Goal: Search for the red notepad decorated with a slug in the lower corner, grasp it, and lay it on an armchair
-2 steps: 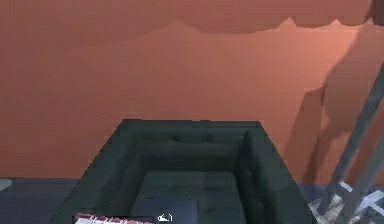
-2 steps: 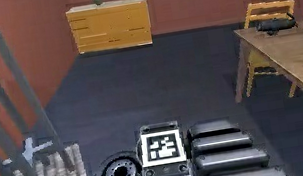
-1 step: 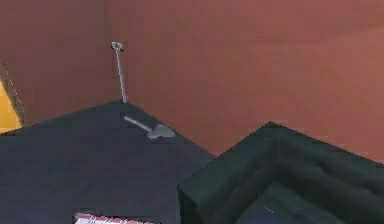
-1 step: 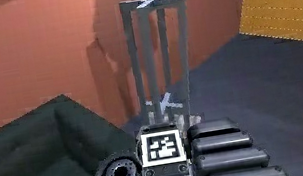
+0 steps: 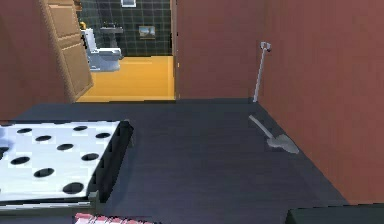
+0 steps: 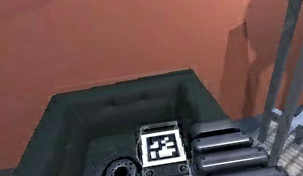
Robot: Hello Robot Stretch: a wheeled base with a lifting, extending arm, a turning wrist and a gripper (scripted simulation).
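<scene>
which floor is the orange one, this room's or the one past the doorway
The floor past the doorway, where the toilet stands, is orange; the near room's floor is dark grey.

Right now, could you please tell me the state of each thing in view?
Door: open.
Bed: made, spotted cover on.
Long-handled tool: propped upright.
Armchair: upright.
Gripper: at the armchair; cannot tell whether it holds anything.

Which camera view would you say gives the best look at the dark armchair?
The arm side view: the armchair faces the camera, with its back, both armrests and seat against the reddish wall. In the forward view, a dark corner at the bottom right edge may be part of it.
</scene>
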